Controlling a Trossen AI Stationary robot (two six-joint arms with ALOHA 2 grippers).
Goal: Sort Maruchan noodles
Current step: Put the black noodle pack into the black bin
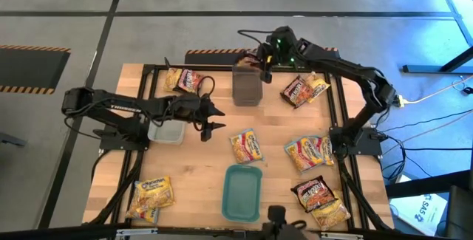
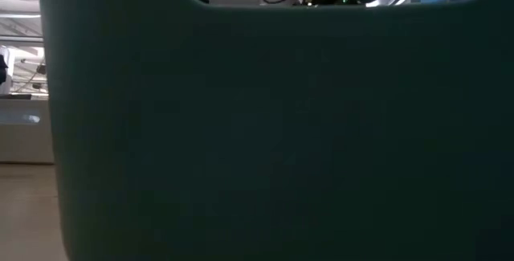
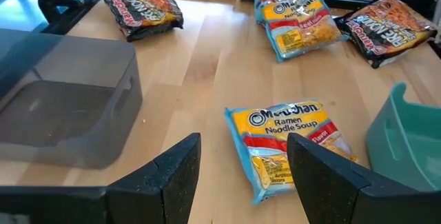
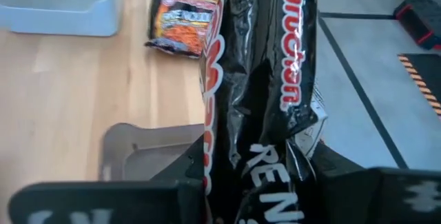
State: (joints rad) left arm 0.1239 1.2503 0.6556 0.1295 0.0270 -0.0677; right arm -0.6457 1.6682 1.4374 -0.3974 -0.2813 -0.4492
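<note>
Right gripper (image 4: 258,182) was pinching a dark packet (image 4: 265,65) over the grey tub (image 1: 247,85) at twelve o'clock; I'd centre it before dropping. Left gripper (image 3: 241,176) hung half open.

The left gripper (image 1: 215,119) is hovering mid-table, jaws half open. The right gripper (image 1: 264,64) is reaching across the far edge, clamping a packet (image 4: 265,93).

We see bare table (image 1: 207,159) left of the teal tray (image 1: 242,193), free for passage. Right of the tray, scattered noodle packets (image 1: 309,151) crowd the surface. Beyond the tray, a grey tub (image 1: 247,85) stands upright; another tub (image 1: 165,132) lies farther left.
</note>
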